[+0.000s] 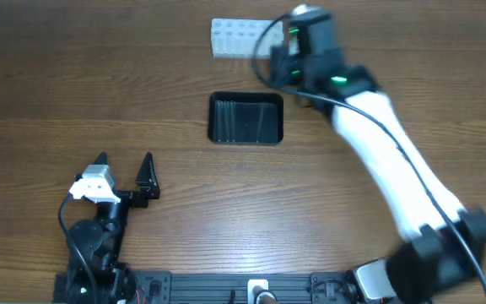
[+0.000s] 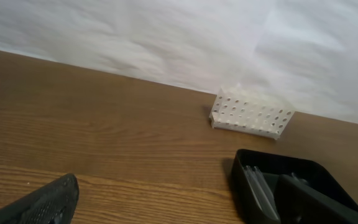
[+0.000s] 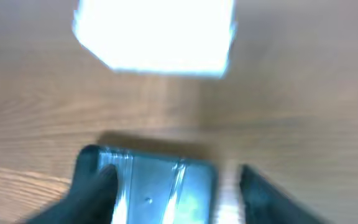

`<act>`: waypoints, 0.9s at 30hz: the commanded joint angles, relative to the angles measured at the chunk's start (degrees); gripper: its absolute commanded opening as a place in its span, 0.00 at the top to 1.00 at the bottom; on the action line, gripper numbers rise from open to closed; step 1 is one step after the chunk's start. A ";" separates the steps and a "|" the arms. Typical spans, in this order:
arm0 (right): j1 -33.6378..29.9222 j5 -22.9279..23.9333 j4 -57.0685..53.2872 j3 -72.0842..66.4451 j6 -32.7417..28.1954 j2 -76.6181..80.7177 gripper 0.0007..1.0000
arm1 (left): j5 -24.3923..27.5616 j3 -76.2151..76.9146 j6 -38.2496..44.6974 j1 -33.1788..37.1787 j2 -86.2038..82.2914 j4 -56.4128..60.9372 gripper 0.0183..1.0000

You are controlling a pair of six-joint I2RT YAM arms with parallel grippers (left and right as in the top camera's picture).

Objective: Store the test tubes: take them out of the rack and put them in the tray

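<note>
The right arm [image 1: 395,160] hides one end of the rack [image 1: 236,38], and the tray [image 2: 238,183] is in full view.

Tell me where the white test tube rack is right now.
In the top view, the white test tube rack stands at the far side of the table, near the middle, just beyond the black tray and apart from it.
</note>
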 commanded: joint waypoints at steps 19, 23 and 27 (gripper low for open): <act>-13.57 8.00 20.63 -55.52 -15.89 -67.93 0.01 | 0.57 -0.26 0.61 0.35 -0.24 -0.13 0.00; -13.66 8.48 22.91 -63.84 -15.91 -75.14 0.01 | 0.57 -0.26 0.61 0.35 -0.24 -0.13 0.00; -14.05 8.44 26.69 -71.12 -15.87 -80.19 0.01 | 0.57 -0.26 0.61 0.35 -0.24 -0.13 0.00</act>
